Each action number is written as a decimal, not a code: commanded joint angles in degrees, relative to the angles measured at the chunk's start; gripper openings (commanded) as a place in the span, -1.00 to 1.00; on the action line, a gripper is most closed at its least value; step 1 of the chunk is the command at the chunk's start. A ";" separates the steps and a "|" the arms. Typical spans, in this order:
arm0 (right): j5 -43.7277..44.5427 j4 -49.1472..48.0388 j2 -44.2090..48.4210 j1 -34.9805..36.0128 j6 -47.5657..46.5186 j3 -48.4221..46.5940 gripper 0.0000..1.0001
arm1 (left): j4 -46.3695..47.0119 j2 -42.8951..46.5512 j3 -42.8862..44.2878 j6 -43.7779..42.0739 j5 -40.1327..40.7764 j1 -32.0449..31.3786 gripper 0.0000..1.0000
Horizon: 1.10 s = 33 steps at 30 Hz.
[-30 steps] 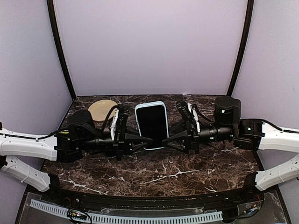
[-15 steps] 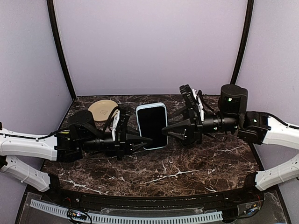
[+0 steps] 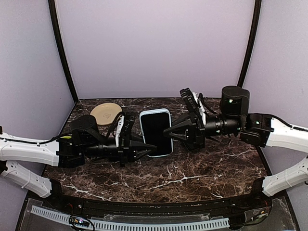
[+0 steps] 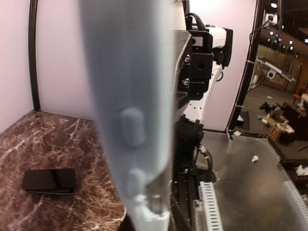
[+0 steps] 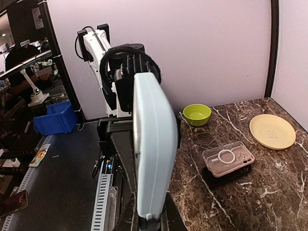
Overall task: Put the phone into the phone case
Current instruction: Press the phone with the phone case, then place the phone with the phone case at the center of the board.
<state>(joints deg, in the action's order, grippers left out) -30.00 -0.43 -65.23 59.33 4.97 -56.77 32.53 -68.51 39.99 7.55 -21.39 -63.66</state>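
A black-screened phone sits inside a pale blue phone case point(image 3: 156, 132), held up above the marble table between both arms. My left gripper point(image 3: 146, 147) is shut on the case's lower left corner. My right gripper point(image 3: 168, 133) is shut on its right edge. In the left wrist view the case's edge point(image 4: 132, 120), with its button bumps, fills the middle, blurred. In the right wrist view the case's edge point(image 5: 155, 159) stands upright between my jaws.
A tan plate point(image 3: 106, 113) lies at the back left and also shows in the right wrist view point(image 5: 272, 131). That view also shows a green bowl point(image 5: 197, 114) and a clear case point(image 5: 227, 158) lying on a dark phone. Another dark phone point(image 4: 48, 180) lies flat on the table.
My right gripper rose from the case's lower right corner to the middle of its right edge. The cased phone shifted slightly. The left arm barely moved.
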 commanded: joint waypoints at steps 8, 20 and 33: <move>7.19 4.99 -1.66 -4.74 6.13 -2.23 -1.00 | -10.95 4.44 -1.14 3.09 22.42 -0.50 0.64; 17.10 25.71 -6.26 -18.11 10.02 -11.27 -1.00 | -36.49 2.24 7.82 1.40 39.31 1.90 0.89; 20.04 44.08 -19.25 -41.04 2.81 -18.45 -1.00 | -41.80 -7.94 18.15 -6.10 31.53 11.21 0.91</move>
<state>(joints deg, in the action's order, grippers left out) -11.88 39.05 -82.41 22.24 11.33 -72.12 -6.98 -74.43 55.72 5.56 11.42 -52.86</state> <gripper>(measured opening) 0.107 0.954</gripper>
